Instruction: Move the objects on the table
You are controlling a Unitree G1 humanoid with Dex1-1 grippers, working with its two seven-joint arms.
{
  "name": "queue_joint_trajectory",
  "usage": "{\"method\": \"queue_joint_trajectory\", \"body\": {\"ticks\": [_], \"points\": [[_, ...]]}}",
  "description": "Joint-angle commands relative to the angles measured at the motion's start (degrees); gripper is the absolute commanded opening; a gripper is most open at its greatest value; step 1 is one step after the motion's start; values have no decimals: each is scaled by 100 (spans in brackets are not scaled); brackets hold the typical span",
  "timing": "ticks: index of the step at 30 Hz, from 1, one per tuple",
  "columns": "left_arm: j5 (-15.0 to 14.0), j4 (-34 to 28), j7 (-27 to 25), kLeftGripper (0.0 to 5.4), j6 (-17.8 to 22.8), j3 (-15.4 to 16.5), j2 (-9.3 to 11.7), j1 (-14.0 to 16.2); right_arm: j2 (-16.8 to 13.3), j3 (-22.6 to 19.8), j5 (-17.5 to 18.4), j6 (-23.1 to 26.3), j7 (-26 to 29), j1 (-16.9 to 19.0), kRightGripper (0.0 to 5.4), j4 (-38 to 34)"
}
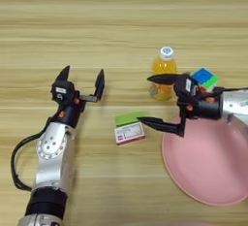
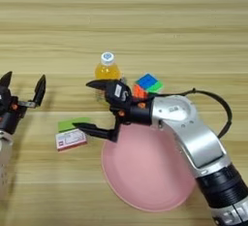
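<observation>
My right gripper (image 1: 145,99) is open wide. Its far finger reaches across the middle of the orange-juice bottle (image 1: 164,67). The near finger's tip ends just right of the green block (image 1: 130,118) and the white-and-red box (image 1: 129,134), which lie side by side on the table (image 1: 121,21). The puzzle cube (image 1: 206,78) sits behind the right wrist. A pink plate (image 1: 213,167) lies under that arm at the near right. My left gripper (image 1: 82,80) is open and holds nothing, raised to the left of the block and box.
A black cable (image 1: 19,167) loops beside my left forearm. Another cable (image 2: 220,108) arcs off the right arm. Bare wood stretches across the far half of the table.
</observation>
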Motion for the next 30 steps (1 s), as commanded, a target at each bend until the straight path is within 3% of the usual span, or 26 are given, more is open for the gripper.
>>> {"method": "queue_joint_trajectory", "body": {"ticks": [1,8,15,20,25,30], "points": [[-52,65,-43,529,-81,33,3,-78,-562,-307,189,-73,478,199,540,-99],[-84,105,-125,529,-113,87,42,-93,-1063,-603,186,-248,814,446,540,121],[-78,125,-161,529,-152,109,30,-98,-1435,-507,-81,-729,1177,780,540,400],[46,109,-99,529,-163,81,42,-74,-1394,-185,-559,-1097,1151,856,540,710],[275,157,93,529,-186,57,70,-87,-1387,18,-800,-1294,1174,901,540,854],[832,344,739,529,-87,96,113,-186,-1305,158,-935,-1345,1133,875,540,1010]]}}
